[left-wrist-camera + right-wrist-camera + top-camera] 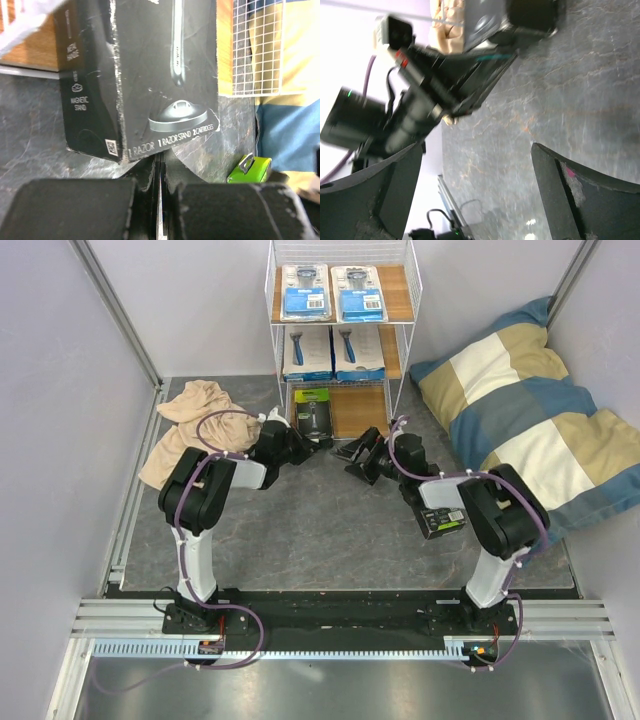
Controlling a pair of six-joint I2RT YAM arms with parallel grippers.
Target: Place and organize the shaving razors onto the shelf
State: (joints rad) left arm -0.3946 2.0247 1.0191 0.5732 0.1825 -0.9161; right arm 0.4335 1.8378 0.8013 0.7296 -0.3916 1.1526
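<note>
The shelf (415, 300) holds two white-and-blue blister cards (305, 292) on its top board and two white razor packs (308, 353) on the middle board. A black-and-green razor box (313, 410) stands at the left of the bottom board. In the left wrist view this box (150, 75) fills the frame just past my fingertips. My left gripper (303, 444) (160, 165) is shut, its tips at the box's lower edge with nothing between them. My right gripper (358, 455) (475, 200) hangs open over bare floor. Another black-and-green box (443, 522) lies by the right arm.
A striped pillow (520, 410) lies right of the shelf and a tan cloth (185, 425) left of it. The bright green end of the other black-and-green box shows on the grey floor (330, 520) right of my left gripper. The right half of the bottom board (362, 410) is bare.
</note>
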